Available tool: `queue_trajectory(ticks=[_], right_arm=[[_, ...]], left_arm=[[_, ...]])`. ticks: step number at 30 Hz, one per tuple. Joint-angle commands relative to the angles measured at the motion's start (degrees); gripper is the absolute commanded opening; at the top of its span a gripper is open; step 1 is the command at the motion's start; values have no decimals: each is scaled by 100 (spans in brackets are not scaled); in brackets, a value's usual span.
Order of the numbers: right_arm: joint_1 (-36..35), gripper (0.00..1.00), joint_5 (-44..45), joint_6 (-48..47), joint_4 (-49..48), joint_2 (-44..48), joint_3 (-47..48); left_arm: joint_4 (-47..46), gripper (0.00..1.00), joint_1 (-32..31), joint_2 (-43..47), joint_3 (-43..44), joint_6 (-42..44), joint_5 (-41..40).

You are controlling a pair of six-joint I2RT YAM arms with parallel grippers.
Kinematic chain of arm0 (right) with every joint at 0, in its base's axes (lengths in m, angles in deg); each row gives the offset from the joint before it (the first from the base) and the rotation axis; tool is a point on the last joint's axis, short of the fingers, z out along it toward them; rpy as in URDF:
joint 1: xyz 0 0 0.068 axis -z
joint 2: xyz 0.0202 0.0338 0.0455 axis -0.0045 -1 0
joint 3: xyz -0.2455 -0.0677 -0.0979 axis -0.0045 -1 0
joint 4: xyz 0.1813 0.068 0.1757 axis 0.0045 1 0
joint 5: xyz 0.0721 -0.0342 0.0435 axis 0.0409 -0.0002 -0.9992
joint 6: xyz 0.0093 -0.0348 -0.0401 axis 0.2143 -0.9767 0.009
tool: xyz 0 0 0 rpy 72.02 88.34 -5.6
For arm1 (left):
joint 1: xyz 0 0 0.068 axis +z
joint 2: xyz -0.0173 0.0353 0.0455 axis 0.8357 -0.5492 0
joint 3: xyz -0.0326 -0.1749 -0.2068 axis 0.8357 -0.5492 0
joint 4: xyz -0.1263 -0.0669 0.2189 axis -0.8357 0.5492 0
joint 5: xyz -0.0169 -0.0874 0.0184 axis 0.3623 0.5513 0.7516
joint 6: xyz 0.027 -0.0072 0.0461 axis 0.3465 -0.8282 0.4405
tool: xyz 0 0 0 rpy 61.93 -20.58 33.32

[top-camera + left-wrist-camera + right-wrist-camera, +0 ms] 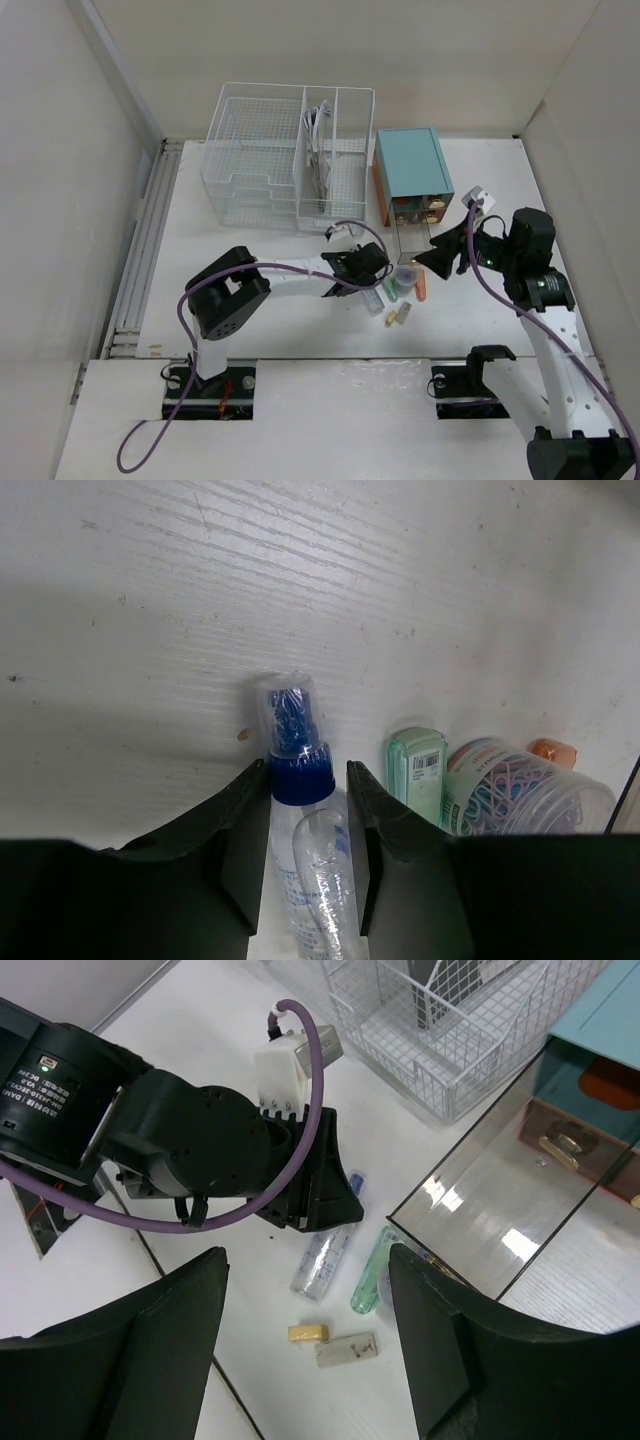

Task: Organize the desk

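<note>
While my left gripper (305, 775) sat low on the desk (200, 230), its jaws stood close on either side of the bottle (303, 825), right at the blue collar. Whether they were already pinching it or only bracketing it, I could not tell. My right gripper (308, 1252) hung spread wide above the same patch, holding nothing.

The bottle lay on its side on the desk, near the middle, just in front of the teal box (412, 165) and its pulled-out clear drawer (500, 1210). My worry was the hold itself: round and smooth, caught near one end, the bottle could squirt out forward or sag at the tail once lifted. The green case (418, 770) and the tub of clips (510, 795) lay just beside it, so a skewed lift might knock them. With both arms crowding one spot, a careless swing could also bump wrist against wrist.
</note>
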Motion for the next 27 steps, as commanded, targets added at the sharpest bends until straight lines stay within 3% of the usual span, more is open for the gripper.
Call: queue_trajectory(ticks=[1, 11, 23, 27], right_arm=[[66, 71, -90, 16, -252, 154, 193], [128, 72, 393, 16, -305, 513, 193], [128, 72, 2475, -116, -595, 1112, 316], [128, 64, 3038, -186, -542, 1217, 421]], left_arm=[[649, 0, -75, -28, -66, 283, 165], [1177, 0, -417, 684, 329, 485, -379], [1757, 0, -322, 1397, 1672, 1539, -1145], [1695, 0, -181, 1073, 2332, 1979, -1145]])
